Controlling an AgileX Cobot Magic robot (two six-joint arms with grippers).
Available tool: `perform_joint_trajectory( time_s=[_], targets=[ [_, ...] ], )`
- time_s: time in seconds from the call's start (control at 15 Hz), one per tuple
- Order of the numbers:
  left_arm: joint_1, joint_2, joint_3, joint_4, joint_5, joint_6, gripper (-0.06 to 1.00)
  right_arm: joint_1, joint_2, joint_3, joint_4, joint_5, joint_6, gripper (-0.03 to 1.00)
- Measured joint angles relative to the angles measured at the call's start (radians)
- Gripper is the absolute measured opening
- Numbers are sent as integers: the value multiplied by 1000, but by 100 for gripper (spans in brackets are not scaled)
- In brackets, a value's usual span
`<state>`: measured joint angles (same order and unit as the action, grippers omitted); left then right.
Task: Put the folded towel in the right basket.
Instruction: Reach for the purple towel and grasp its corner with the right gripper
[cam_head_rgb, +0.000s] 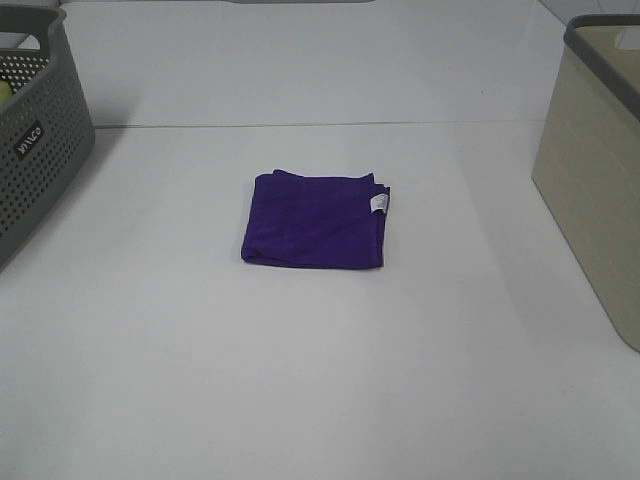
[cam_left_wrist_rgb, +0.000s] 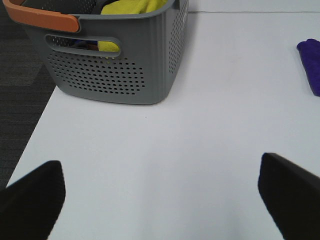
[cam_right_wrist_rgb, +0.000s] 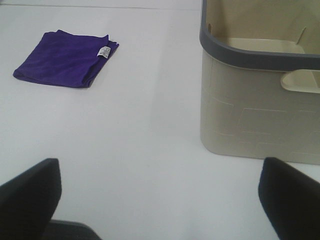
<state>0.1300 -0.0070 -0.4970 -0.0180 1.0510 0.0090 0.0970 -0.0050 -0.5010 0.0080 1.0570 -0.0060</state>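
Only the towel, not the baskets, shows whole in the exterior high view: the folded towel (cam_head_rgb: 314, 221), purple, lies flat near the middle of the white surface (cam_head_rgb: 320, 400), with a small white label (cam_head_rgb: 379, 203) at its right edge. The grey perforated left basket (cam_head_rgb: 45, 150) stands at the left edge of the view. The beige right basket (cam_head_rgb: 590, 190) stands at the right edge. Both are well apart from the towel.

In the left wrist view, the left gripper (cam_left_wrist_rgb: 162, 197) has its jaws spread wide, with only bare surface between the two dark tips. Beyond it stands the left basket (cam_left_wrist_rgb: 110, 75), which has an orange handle (cam_left_wrist_rgb: 42, 19) and a yellow cloth (cam_left_wrist_rgb: 132, 6) inside. A purple corner of the folded towel (cam_left_wrist_rgb: 311, 65) shows at the frame's edge.

In the right wrist view, the right gripper (cam_right_wrist_rgb: 160, 197) also has its jaws spread wide and grips nothing. The folded towel (cam_right_wrist_rgb: 62, 60) lies on the surface outside the right basket (cam_right_wrist_rgb: 250, 110), well apart from its grey-rimmed wall.
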Motion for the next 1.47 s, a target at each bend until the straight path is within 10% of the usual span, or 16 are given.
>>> perform_joint_trajectory(
  time_s=[1.47],
  targets=[
    [0, 0, 0, 0, 0, 0, 99, 0, 0, 0, -8, 0, 0, 98]
  ],
)
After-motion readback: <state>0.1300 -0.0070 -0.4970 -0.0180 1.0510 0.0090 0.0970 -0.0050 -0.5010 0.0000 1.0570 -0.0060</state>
